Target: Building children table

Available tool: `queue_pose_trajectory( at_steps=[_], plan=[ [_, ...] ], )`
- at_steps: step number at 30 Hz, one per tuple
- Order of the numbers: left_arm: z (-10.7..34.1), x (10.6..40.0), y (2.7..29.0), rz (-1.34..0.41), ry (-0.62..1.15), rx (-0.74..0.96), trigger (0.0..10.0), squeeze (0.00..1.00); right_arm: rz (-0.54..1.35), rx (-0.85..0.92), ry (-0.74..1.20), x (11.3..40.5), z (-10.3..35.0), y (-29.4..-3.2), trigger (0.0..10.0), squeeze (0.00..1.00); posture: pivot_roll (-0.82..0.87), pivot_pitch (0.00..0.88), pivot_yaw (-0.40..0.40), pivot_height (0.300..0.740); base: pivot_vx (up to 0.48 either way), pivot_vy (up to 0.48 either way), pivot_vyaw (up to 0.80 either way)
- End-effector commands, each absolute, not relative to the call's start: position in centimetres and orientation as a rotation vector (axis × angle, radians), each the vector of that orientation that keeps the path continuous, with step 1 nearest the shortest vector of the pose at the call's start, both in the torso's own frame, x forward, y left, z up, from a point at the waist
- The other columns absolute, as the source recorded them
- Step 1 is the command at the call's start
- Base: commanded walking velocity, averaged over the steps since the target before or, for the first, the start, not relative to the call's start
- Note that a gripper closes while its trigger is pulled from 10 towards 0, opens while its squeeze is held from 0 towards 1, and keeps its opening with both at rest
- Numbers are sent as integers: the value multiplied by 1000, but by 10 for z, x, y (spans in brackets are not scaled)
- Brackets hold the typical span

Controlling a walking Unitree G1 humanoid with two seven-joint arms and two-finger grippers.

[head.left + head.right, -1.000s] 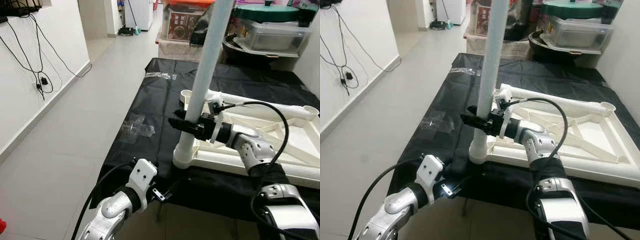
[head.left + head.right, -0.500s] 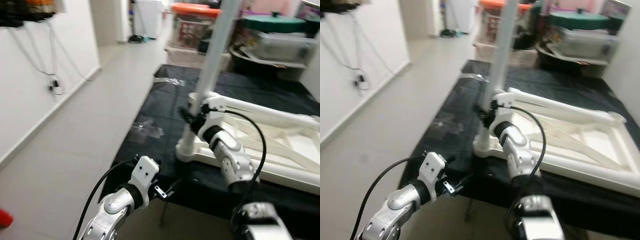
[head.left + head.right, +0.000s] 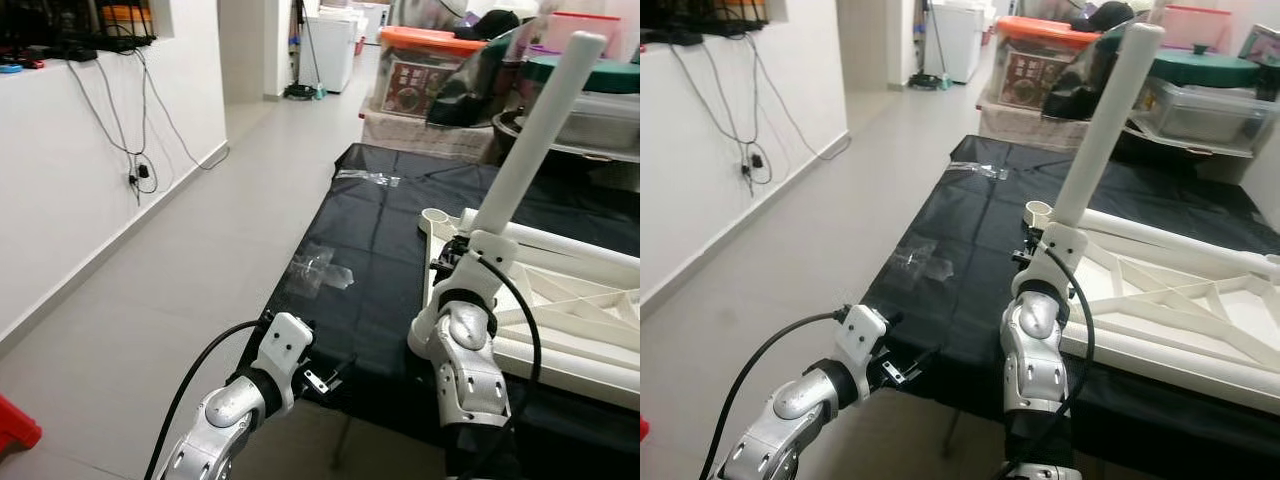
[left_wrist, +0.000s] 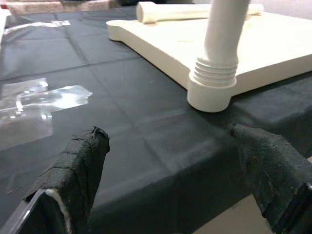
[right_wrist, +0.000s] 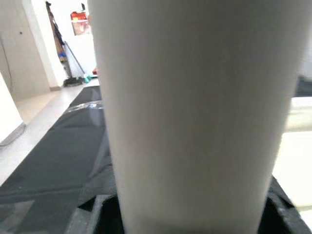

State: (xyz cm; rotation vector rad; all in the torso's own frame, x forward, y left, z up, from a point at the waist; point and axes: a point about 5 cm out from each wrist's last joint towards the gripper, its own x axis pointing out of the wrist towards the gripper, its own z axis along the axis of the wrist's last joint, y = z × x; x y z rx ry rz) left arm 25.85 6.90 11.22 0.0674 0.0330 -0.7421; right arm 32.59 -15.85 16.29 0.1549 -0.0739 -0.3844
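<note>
The white children's table [image 3: 585,352] lies upside down on a black-covered surface [image 3: 385,250]. One white leg [image 3: 528,135] rises at a slant from its near corner socket [image 4: 211,95]. My right gripper [image 3: 448,258] sits low on that leg, its fingers mostly hidden behind its own white housing. In the right wrist view the leg [image 5: 195,112] is very close, with black fingers [image 5: 100,214] on either side of it. My left gripper [image 4: 165,141] hovers open at the front edge of the cloth, short of the socket, with nothing between its fingers [image 4: 80,163].
Another white leg [image 4: 170,10] lies along the table's far side. Crumpled clear plastic [image 3: 322,272] lies on the cloth to the left. Storage boxes [image 3: 428,62] stand behind. Tiled floor [image 3: 180,260] and a wall with hanging cables [image 3: 140,160] are to the left.
The head camera has swung, shifting the whole scene. My right arm has come round from the right to in front of the leg, still gripping it. The left arm has hardly moved.
</note>
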Motion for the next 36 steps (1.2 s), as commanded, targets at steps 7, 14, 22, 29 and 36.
queue_pose_trajectory(
  at_steps=[7, 14, 22, 29, 36],
  plan=[
    [108, 260, 67, -752, 31, 60, 10000, 0, -4, 242, -112, 334, 164, -159, 10000, 0, 99, 0, -67, 740, 0, 0, 0],
    [113, 254, 65, -794, -11, 23, 10000, 0, 478, 147, -9, 332, 162, -168, 10000, 0, 84, 0, -56, 740, 0, 0, 0],
    [120, 238, 56, -842, -38, -60, 10000, 0, 905, 42, 146, 331, 156, -155, 10000, 0, 106, 0, -69, 740, 0, 0, 0],
    [115, 238, 56, -828, -22, -62, 10000, 0, 1040, 31, 173, 329, 154, -140, 10000, 0, 110, 0, -76, 740, 0, 0, 0],
    [115, 238, 55, -833, -23, -56, 10000, 0, 869, 39, 141, 340, 148, -136, 0, 0, 109, 0, -77, 740, 0, 0, 0]
  ],
)
